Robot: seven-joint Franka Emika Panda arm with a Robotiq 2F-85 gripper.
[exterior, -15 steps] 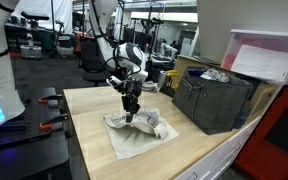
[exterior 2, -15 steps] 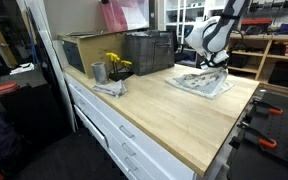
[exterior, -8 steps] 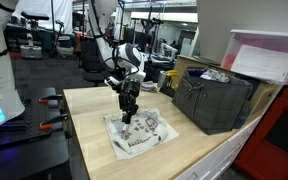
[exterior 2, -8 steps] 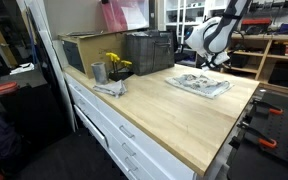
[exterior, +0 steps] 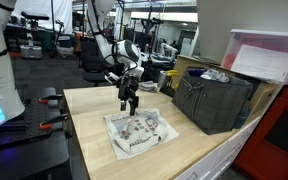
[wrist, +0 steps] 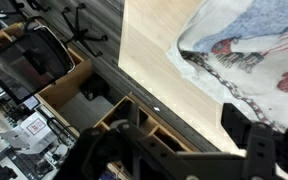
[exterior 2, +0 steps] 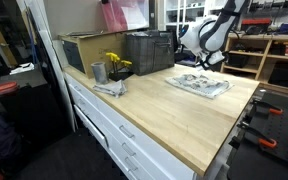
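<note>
Nearest, in the wrist view: the black two-fingered robot gripper [wrist: 184,145], blurred along the lower edge, fingers [wrist: 259,140] spread well apart, pinching nothing. Just beyond the fingers, up and to the right in that view: a corner of the white rectangular cloth with printed coloured pictures [wrist: 252,42], lying flat on the pale wooden table top [wrist: 154,50]. Past the table edge, pale wooden shelving, and office chairs on a dark floor.

From outside, in both exterior views: the same gripper [exterior: 129,104], pointed down at a slant from the white robot arm [exterior: 112,45], hanging just above one edge of the cloth [exterior: 142,135], seemingly clear of the fabric. Cloth spread out, unfolded, near the middle of the table, well apart from everything else on it.

Farther along the table, toward the wall: a dark grey woven basket [exterior: 216,100], upright, with something pale and crumpled inside. Above and behind it, a translucent white plastic bin with a pink-edged lid [exterior: 269,55]. Farthest from the gripper, in an exterior view, beside the basket: a small metal cup [exterior 2: 98,72] and a bunch of yellow flowers [exterior 2: 115,63].
</note>
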